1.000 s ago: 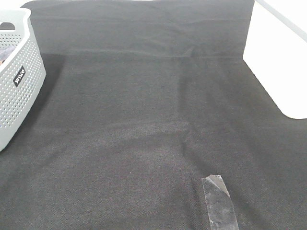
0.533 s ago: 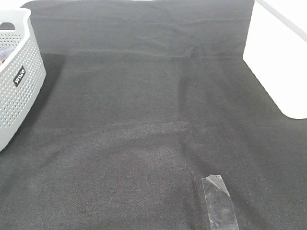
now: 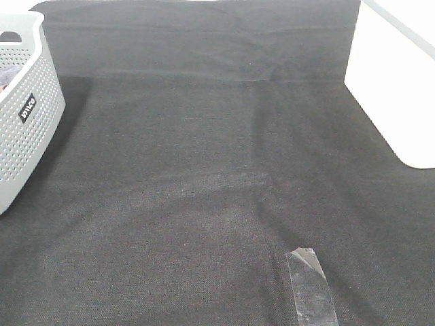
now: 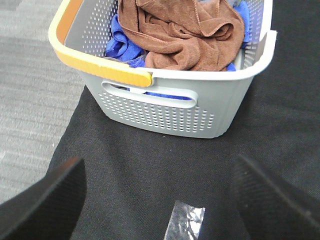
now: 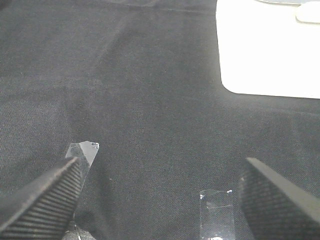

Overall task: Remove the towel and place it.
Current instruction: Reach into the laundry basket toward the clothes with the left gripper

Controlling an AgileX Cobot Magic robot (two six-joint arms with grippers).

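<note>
- The black table cloth (image 3: 204, 170) fills nearly the whole high view, with a crease running across its upper part.
- A white bin stands on the cloth at the upper right of the high view.
- A grey perforated basket (image 3: 27, 136) stands on the cloth at the left edge of the high view, partly cut off by the frame. It carries a small black label (image 3: 26, 107). The left wrist view shows an orange strip (image 4: 100, 67) along part of its rim.
- The towel (image 4: 185, 35), reddish-brown, lies crumpled inside the basket on top of the other contents.
- A blue cloth (image 4: 120, 42) lies under and beside the towel in the basket.
- The left gripper (image 4: 160, 200) is spread wide and grasps nothing. It hangs over the black cloth, facing the basket's handle side.
- The right gripper (image 5: 160, 200) is likewise spread wide and grasps nothing, over bare black cloth near the white bin.
- A strip of clear tape (image 3: 311, 285) is stuck to the cloth at the lower right of the high view.
</note>
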